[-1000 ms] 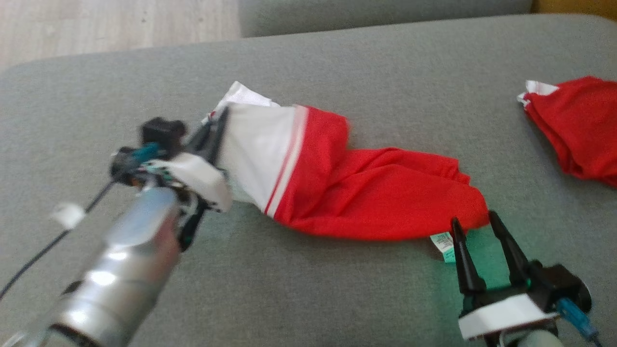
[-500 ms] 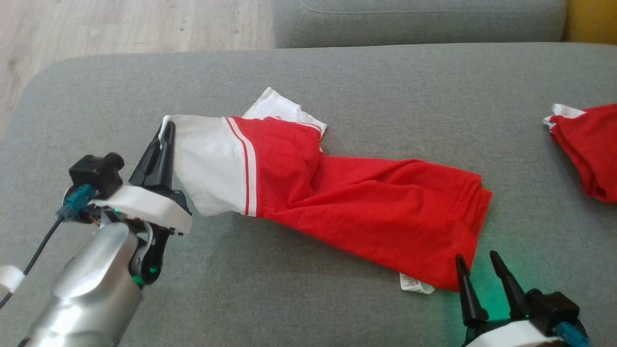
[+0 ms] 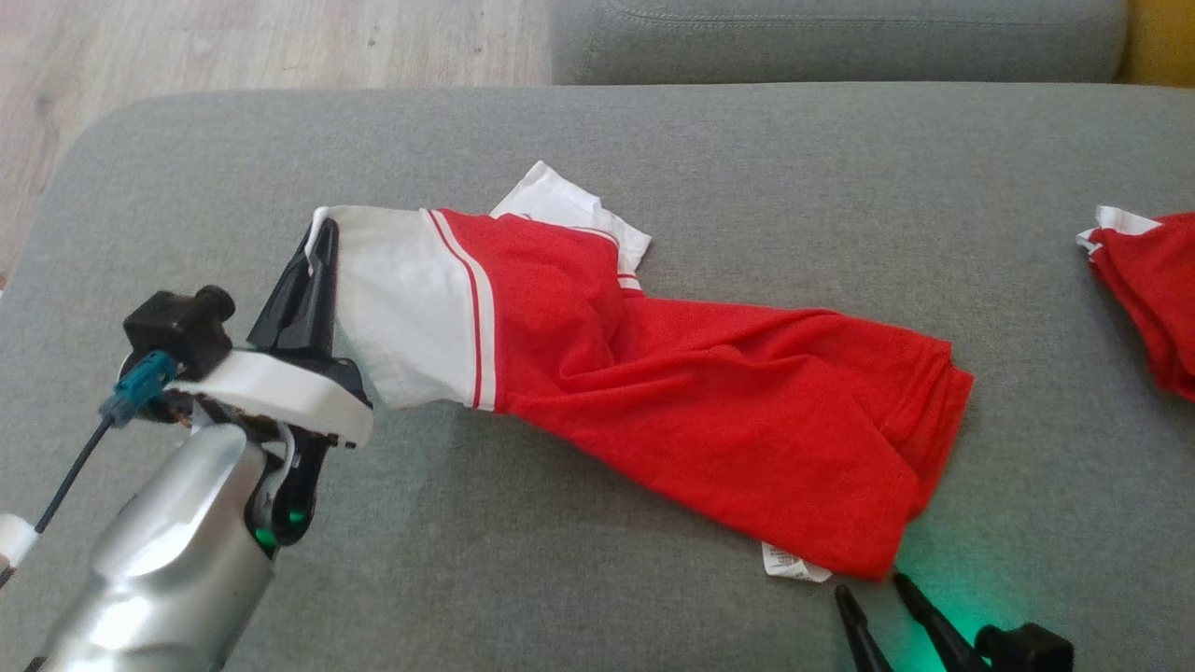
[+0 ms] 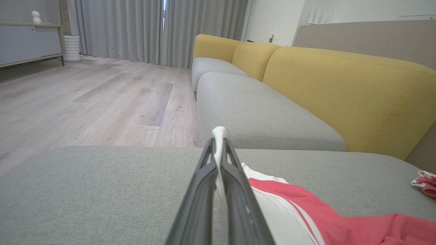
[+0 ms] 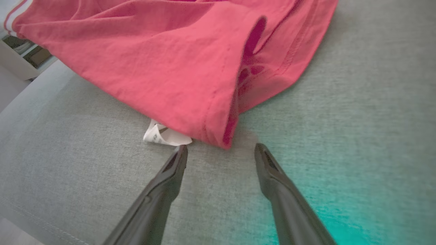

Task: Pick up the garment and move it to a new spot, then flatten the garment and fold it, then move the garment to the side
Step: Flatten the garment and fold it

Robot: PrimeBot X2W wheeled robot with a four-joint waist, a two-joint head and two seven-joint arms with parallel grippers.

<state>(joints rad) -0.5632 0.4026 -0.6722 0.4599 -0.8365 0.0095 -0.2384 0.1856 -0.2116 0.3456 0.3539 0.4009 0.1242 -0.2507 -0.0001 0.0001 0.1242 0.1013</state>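
**Item 1:** garment, red w/ white sleeve + red stripe. Crumpled, centre of head view, on grey sofa cushion; runs mid-left to lower right. White care label pokes out under lower-right hem.

**Item 2:** left end effector, mid-left of frame. Fingers pressed together, pinching white sleeve edge; cloth strip seen betw. fingers in left wrist view.

**Item 3:** right end effector, bottom right. Fingers spread, holding nothing; tips just short of red hem, one beside label.

**Item 4:** 2nd red garment, right edge, well apart from item 1.

**Misc:** wood floor upper left; yellow backrest, right half of left wrist view.
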